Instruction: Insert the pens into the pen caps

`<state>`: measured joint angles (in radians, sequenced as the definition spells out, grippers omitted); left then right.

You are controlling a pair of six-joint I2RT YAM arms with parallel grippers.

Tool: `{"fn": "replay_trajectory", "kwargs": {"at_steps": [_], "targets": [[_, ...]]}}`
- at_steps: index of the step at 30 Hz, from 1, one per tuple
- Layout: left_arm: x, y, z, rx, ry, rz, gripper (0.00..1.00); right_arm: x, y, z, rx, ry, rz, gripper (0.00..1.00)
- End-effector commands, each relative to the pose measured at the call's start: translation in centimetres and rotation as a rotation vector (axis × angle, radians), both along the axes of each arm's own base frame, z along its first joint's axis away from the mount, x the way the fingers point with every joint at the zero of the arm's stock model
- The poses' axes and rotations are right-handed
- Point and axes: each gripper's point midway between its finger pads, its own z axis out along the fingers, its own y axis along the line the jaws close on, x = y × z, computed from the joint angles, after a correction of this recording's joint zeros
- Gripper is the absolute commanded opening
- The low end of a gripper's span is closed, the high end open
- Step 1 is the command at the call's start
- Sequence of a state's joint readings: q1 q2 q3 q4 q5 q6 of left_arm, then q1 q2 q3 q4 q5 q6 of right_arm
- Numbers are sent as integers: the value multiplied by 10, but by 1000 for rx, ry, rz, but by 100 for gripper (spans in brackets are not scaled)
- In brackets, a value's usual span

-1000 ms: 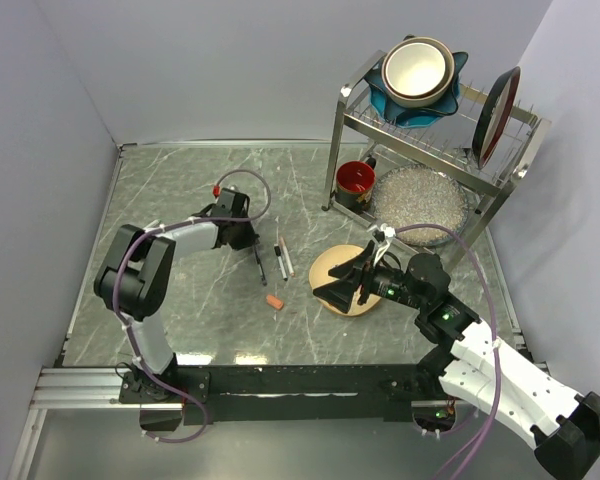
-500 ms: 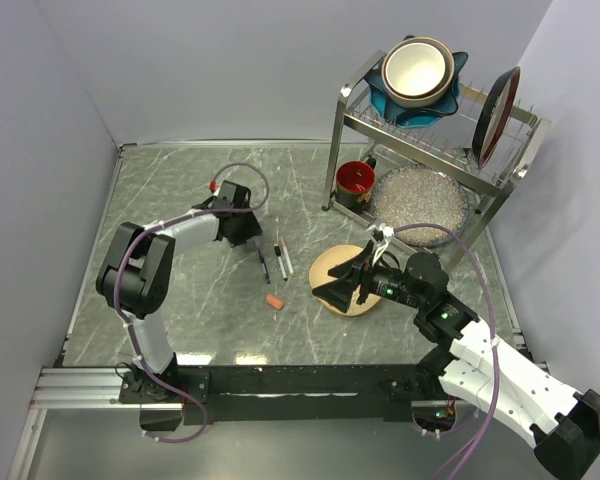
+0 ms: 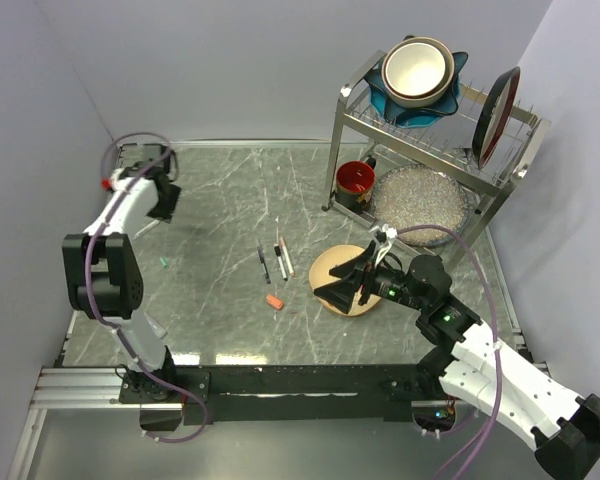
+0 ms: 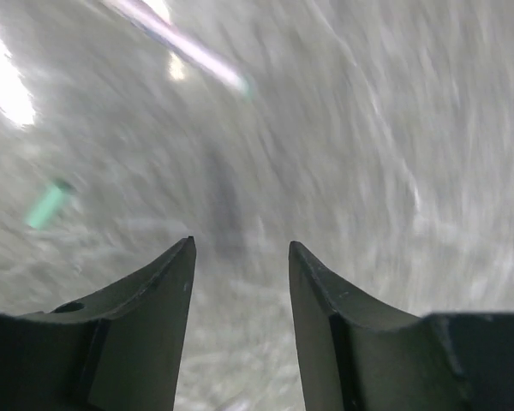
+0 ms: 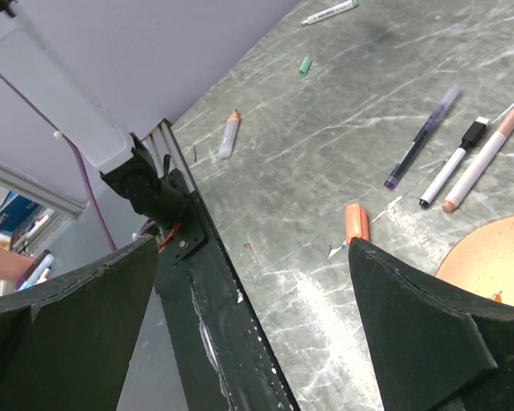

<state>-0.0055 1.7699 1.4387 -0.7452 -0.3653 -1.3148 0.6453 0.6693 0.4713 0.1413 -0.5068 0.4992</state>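
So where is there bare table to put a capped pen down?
Far middle, between the left claw and red cup; also the near strip between the orange cap and front rail. Crowded: three pens beside the wooden plate by the right claw.

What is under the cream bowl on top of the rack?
A blue bowl with a wavy rim holds the cream bowl. Its inside is covered, so any contents cannot be seen.

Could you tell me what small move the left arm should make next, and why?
Probably ease the left gripper forward over the white pen and lower onto it. Its jaws stand open and empty, the pen lies just ahead of them in the blurred wrist view, and its likely match, the green cap, lies loose nearby.
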Motion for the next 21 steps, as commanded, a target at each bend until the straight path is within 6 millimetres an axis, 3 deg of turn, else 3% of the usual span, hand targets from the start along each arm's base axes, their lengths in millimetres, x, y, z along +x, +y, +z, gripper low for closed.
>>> {"fn": "replay_trajectory", "kwargs": {"at_steps": [1, 7, 11, 21], "targets": [[-16, 48, -9, -74, 127, 224, 51, 5, -4, 11, 23, -66, -33, 100], [-5, 87, -15, -85, 106, 349, 50, 7, -5, 12, 12, -80, -44, 100], [0, 97, -14, -90, 66, 414, 49, 8, -5, 12, 8, -80, -48, 100], [4, 116, -36, -43, 109, 525, 46, 11, -10, 15, 5, -106, -82, 100]]}}
